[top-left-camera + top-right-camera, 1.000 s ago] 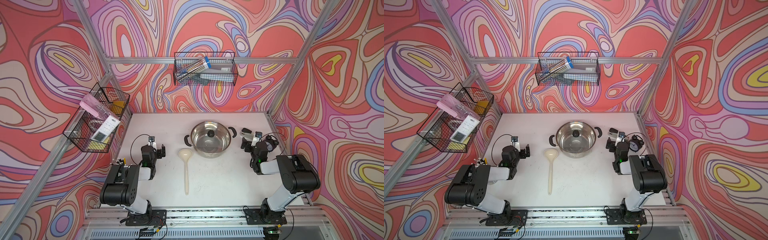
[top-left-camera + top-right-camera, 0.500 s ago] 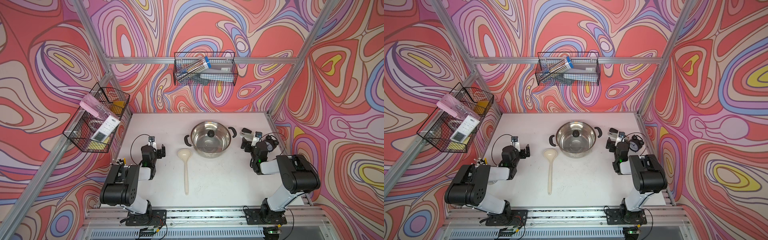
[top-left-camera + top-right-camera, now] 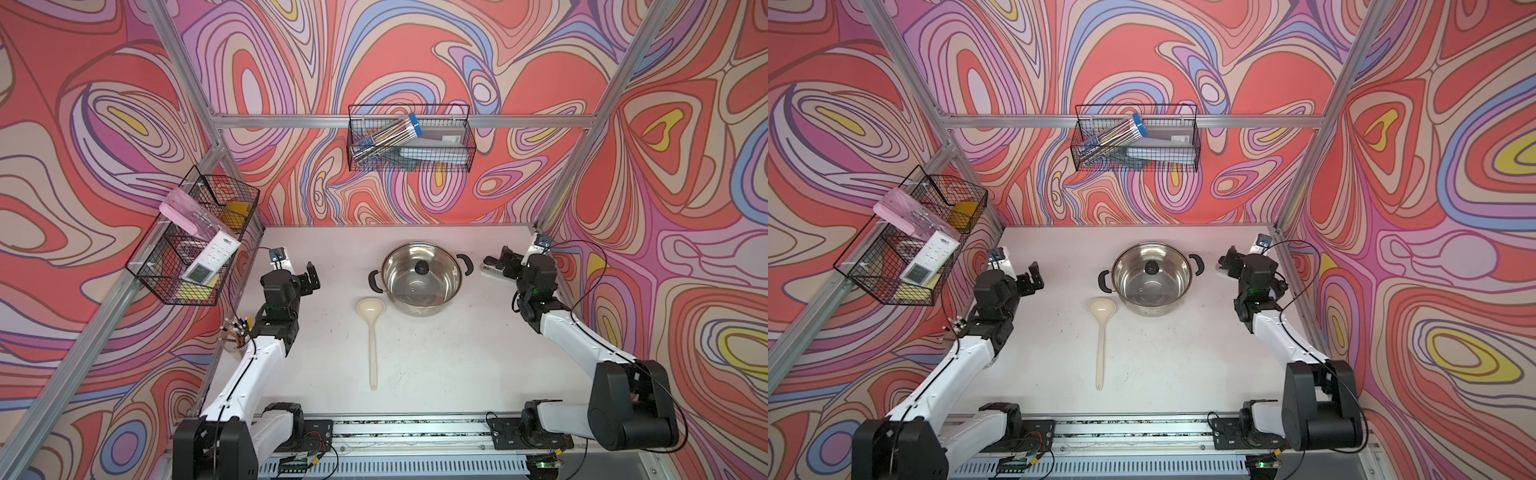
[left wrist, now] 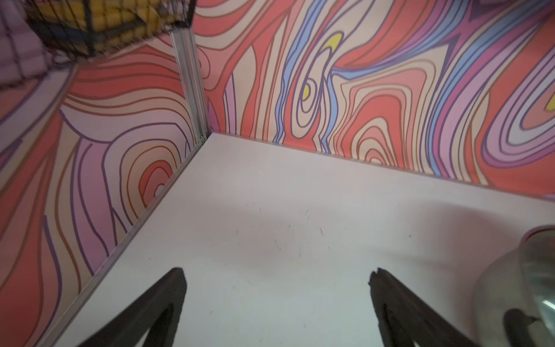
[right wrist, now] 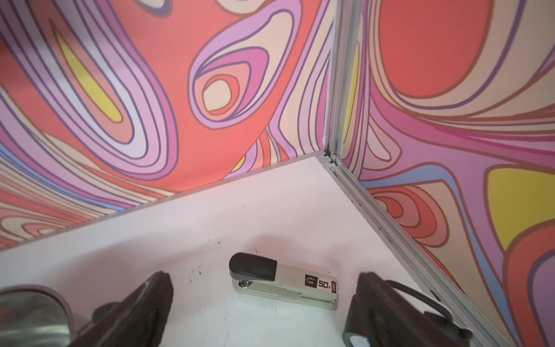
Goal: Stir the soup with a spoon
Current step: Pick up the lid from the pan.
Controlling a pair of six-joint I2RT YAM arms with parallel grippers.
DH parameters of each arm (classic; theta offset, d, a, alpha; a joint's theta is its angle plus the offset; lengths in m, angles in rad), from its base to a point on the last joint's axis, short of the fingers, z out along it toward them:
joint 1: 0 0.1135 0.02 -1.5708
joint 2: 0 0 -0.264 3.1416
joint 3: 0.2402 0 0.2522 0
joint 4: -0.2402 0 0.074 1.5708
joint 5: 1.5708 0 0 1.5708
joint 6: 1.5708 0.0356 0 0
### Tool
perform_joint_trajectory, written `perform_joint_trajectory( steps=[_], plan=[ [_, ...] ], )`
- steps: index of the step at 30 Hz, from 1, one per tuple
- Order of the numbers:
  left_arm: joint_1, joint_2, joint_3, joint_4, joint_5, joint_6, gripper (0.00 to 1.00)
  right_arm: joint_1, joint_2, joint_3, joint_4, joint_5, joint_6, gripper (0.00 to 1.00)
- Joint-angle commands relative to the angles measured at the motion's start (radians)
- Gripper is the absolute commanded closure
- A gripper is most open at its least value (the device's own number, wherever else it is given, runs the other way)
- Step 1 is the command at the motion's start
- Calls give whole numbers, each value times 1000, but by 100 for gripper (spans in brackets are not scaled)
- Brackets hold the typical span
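Both claws are seen empty, jaws spread wide: the left claw is held over bare bench, the right claw just over a stapler. Nothing is gripped, so the pick-up is judged not yet begun. The ladle is laid flat beside the pot, bowl end nearest it. The stapler must be pinched next. A black knob, seemingly a glass lid's, is shown only in both top views, and the ladle is missed by both wrist views.
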Motion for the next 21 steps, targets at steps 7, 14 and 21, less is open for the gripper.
perform_joint_trajectory(
  steps=[7, 14, 21],
  plan=[
    [-87, 150, 490, -784, 262, -386, 1, -4, 11, 341, -790, -143, 276, 6],
    [-419, 439, 936, -1051, 176, -363, 1, -2, 5, 470, -957, -363, 286, 18],
    [-632, 777, 1340, -1260, 86, -334, 1, 56, -6, 571, -1074, -406, 295, 18]
  ],
)
